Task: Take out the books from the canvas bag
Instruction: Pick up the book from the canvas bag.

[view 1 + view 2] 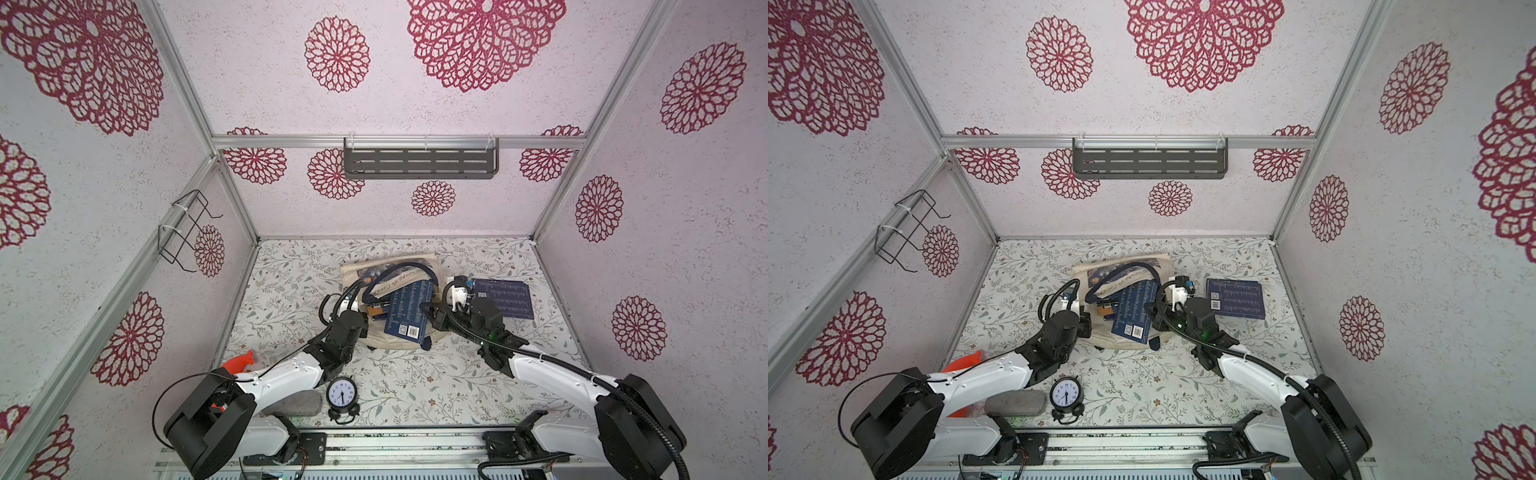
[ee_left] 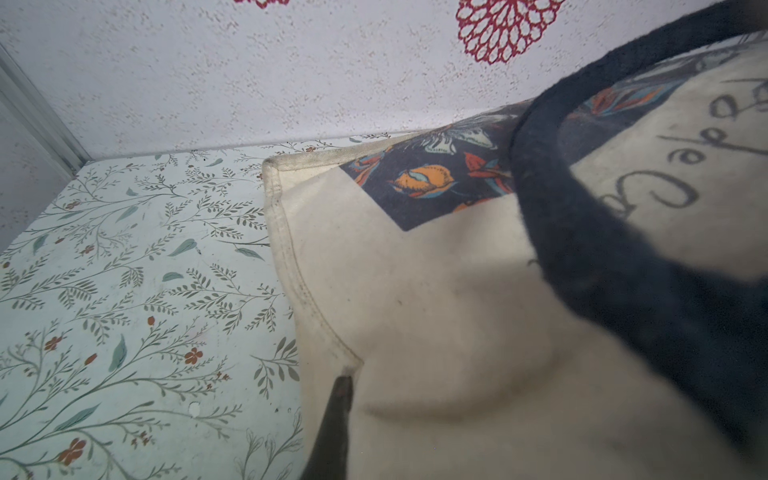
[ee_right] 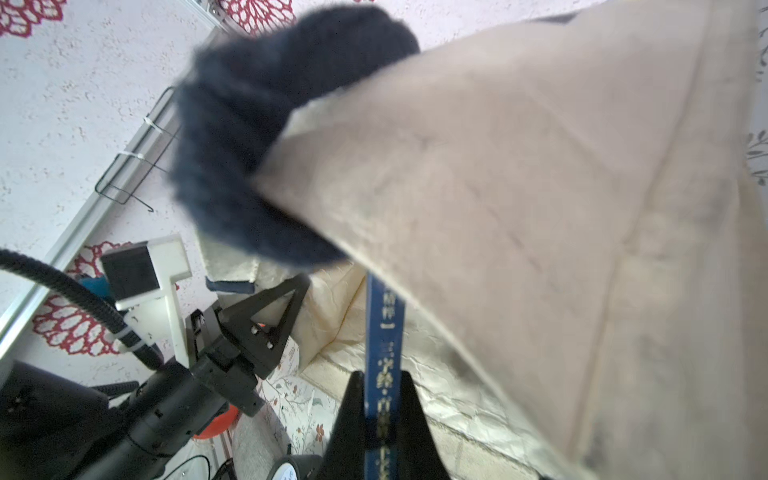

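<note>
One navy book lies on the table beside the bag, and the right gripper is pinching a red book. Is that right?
Not quite. The right wrist view shows the book in the right gripper is dark blue, not red. The other navy book does lie beside the canvas bag.

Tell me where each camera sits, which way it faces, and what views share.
Both top views: high above the robot's base, looking down and forward over the floral-print table; both arms show, reaching the floppy cream canvas bag.
Left wrist: low beside the bag, facing the back wall; a dark fingertip of the left gripper shows.
Right wrist: by the bag, facing the robot's left; the right gripper clamps the spine of a thin dark navy book.
Shared: that book shows in both top views.
</note>
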Robot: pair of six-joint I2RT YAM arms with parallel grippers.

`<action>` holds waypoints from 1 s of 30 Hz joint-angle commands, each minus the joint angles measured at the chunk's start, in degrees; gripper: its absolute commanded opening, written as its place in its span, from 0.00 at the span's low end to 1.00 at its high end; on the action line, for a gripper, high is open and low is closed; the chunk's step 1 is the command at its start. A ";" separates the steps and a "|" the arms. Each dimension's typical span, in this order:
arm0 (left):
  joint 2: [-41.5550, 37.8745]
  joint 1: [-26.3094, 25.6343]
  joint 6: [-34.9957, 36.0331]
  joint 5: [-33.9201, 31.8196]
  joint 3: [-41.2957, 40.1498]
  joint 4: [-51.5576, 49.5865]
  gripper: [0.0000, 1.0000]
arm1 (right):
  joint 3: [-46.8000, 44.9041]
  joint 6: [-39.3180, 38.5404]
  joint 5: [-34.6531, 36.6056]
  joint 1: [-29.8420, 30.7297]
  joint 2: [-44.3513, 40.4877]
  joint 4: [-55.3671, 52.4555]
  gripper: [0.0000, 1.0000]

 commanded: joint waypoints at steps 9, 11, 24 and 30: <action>-1.52 0.35 -3.30 3.15 0.68 -1.48 0.00 | -1.80 -13.34 -13.73 0.96 -9.91 -6.23 0.00; -1.63 0.35 -3.44 3.32 0.51 -1.39 0.00 | -2.63 -14.05 -18.37 0.96 -11.31 -5.59 0.00; -0.55 0.34 -3.64 3.53 0.95 -1.21 0.00 | -5.91 -12.51 -18.60 0.87 -24.68 4.08 0.00; -0.23 0.32 -3.68 3.70 1.41 -1.99 0.00 | -4.98 -11.88 -5.51 0.70 -32.14 5.28 0.00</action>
